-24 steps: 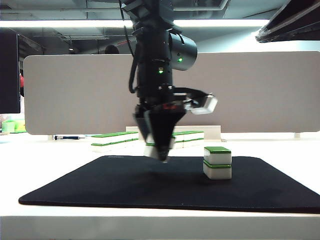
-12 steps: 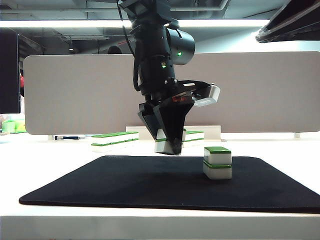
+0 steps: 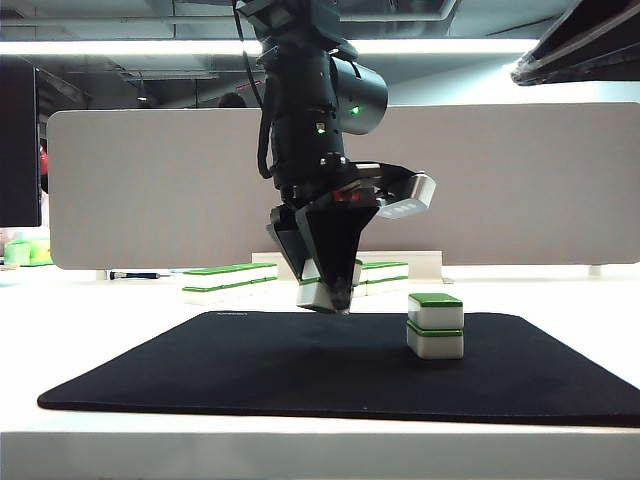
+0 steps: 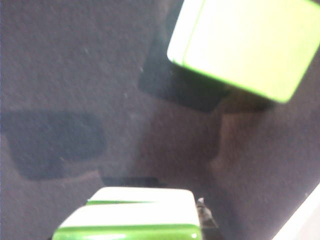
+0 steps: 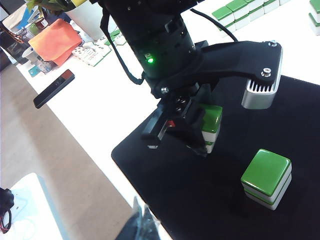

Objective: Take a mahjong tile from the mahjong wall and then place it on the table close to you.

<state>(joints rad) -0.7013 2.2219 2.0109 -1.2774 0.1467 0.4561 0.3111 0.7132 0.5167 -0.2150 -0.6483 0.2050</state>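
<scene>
— Where is your left gripper (image 3: 330, 295)?

— Above the black mat (image 3: 300, 375), clamped on what looks like two stacked mahjong tiles (image 5: 211, 126), clear of the cloth.

— And the mahjong wall (image 3: 232, 280)?

— On the white counter (image 3: 90, 310) behind the mat. A separate two-tile stack (image 3: 435, 325) stands on the mat just beside me.

— Your right gripper?

— Only a blurred dark tip (image 5: 137, 226) shows; it is shut, with nothing in it.
</scene>
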